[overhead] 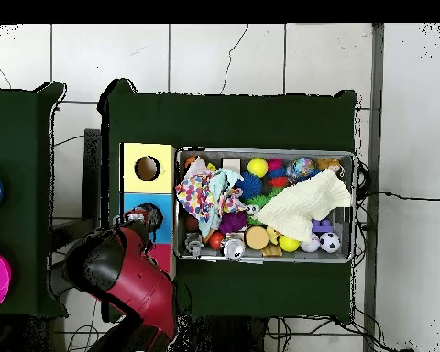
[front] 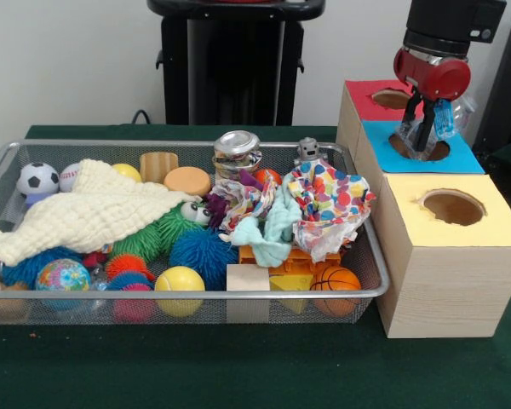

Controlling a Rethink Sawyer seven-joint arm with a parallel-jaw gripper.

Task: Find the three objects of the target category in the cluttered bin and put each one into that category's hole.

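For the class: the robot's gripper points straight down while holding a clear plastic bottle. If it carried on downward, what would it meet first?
Probably the round hole in the blue face of the pale wooden box: the gripper, shut on the see-through bottle with a blue label, hangs right over it, not the red-faced hole. Depth is uncertain.

Right of frame, the yellow-faced hole [front: 453, 207] gapes open — the gripper [front: 425, 136] with its bottle [front: 443, 126] blocks the blue-faced hole [front: 419, 146].

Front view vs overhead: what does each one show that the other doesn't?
Front only: the gripper holding a clear bottle with a blue label above the blue-faced hole, and the red-faced hole behind it. Overhead only: the arm's red body covering those two faces, plus the tiled floor. Both: the mesh bin, the cream cloth, the yellow-faced hole.
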